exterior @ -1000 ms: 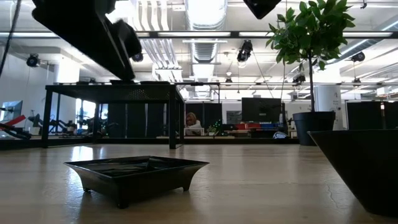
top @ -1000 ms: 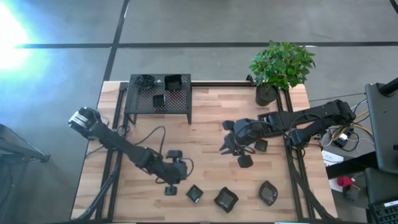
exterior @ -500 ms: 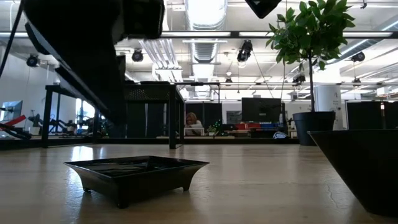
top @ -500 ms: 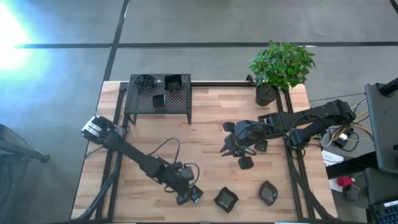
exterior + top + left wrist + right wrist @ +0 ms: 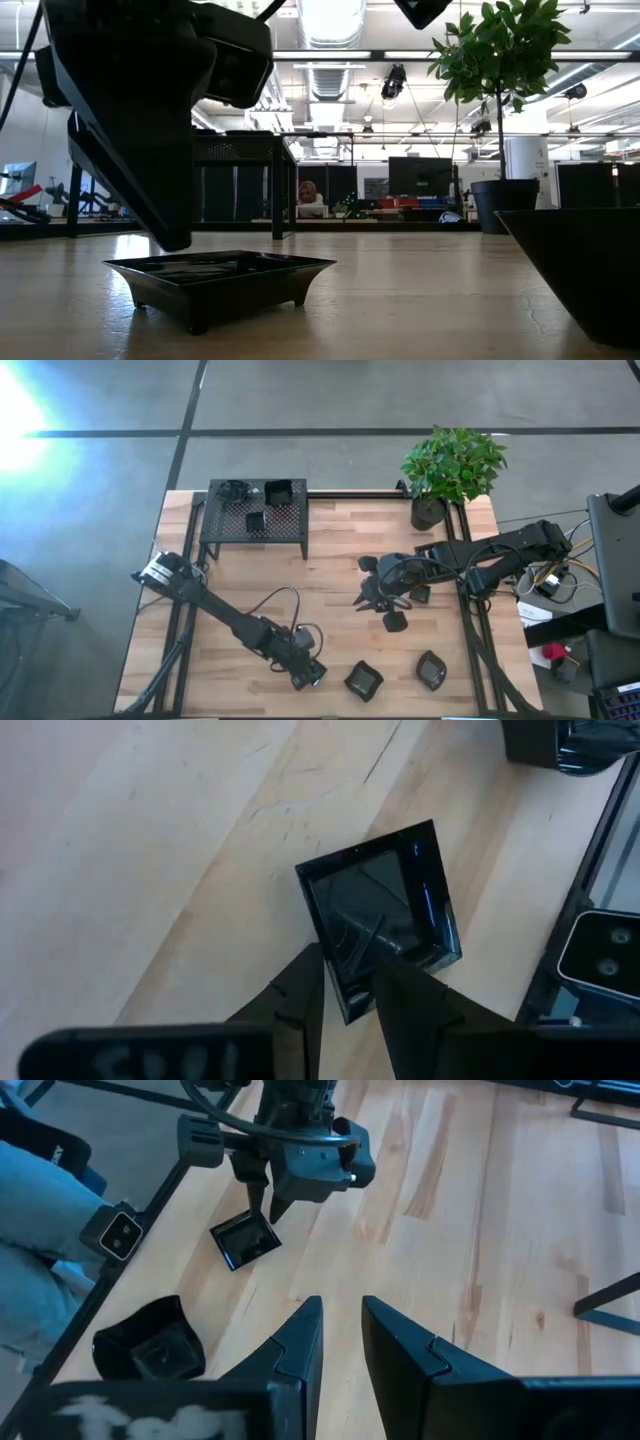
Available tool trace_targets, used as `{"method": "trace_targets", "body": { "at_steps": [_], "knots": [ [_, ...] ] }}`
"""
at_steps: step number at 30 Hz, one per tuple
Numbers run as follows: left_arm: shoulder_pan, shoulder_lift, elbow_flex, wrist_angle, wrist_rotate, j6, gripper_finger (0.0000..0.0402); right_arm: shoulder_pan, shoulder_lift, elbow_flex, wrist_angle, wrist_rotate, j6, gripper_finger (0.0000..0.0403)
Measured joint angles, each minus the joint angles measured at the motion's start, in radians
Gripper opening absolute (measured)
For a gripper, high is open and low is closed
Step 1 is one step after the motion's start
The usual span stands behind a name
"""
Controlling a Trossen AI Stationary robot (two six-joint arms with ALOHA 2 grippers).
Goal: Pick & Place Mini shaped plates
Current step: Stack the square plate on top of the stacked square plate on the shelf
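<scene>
Overhead, the left gripper [image 5: 308,676] sits low at the near edge of the bench [image 5: 330,560], right on a small square plate [image 5: 315,672]. Two more mini plates, a rounded square one [image 5: 363,681] and a leaf-like one [image 5: 431,671], lie in the same near row to its right. The right gripper [image 5: 368,595] hovers mid-bench with another small plate [image 5: 394,620] just beside it. Far back, the black perforated stand [image 5: 255,518] carries a few plates, and a potted plant [image 5: 450,468] stands at the far right corner.

At bench level, the square plate [image 5: 220,275] stands on short feet with a thin flared rim; the left arm's dark bulk hangs directly over its left side.

Past the left wrist, the square plate [image 5: 383,915] shows glossy black, and the jaws straddle one rim edge with a narrow gap, not yet clamped. It looks light, rigid and slippery, likely brittle; pinching the thin wall squarely near the middle of one side seems the safest hold.

Past the right wrist, the jaws are slightly parted and hold nothing, looking toward the left gripper [image 5: 270,1208] over its square plate [image 5: 245,1240], with the rounded plate [image 5: 150,1342] nearby.

No readable writing shows anywhere.
</scene>
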Motion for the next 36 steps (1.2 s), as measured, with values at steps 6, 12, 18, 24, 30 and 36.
{"method": "trace_targets", "body": {
  "at_steps": [6, 12, 18, 24, 30, 36],
  "knots": [
    [0.003, 0.012, 0.0, 0.007, -0.007, -0.002, 0.0083, 0.0, 0.0, 0.0, 0.0, 0.0, -0.008, 0.0068],
    [0.004, 0.032, 0.0, 0.03, -0.016, 0.0, 0.0083, 0.0, 0.0, 0.0, 0.0, 0.0, -0.016, 0.0068],
    [0.004, 0.045, 0.0, 0.045, -0.017, 0.007, 0.0083, 0.0, 0.0, 0.0, 0.0, 0.0, -0.034, 0.0068],
    [0.004, 0.068, 0.0, 0.045, -0.009, 0.006, 0.0083, 0.0, 0.0, 0.0, 0.0, 0.0, -0.034, 0.0068],
    [0.005, 0.069, 0.0, 0.037, -0.002, 0.007, 0.005, 0.0, 0.0, 0.0, -0.001, 0.0, -0.034, 0.0068],
    [0.004, 0.069, 0.001, 0.054, 0.01, 0.034, 0.0004, 0.0, 0.0, 0.0, -0.001, 0.0, -0.034, 0.0068]
  ]
}}
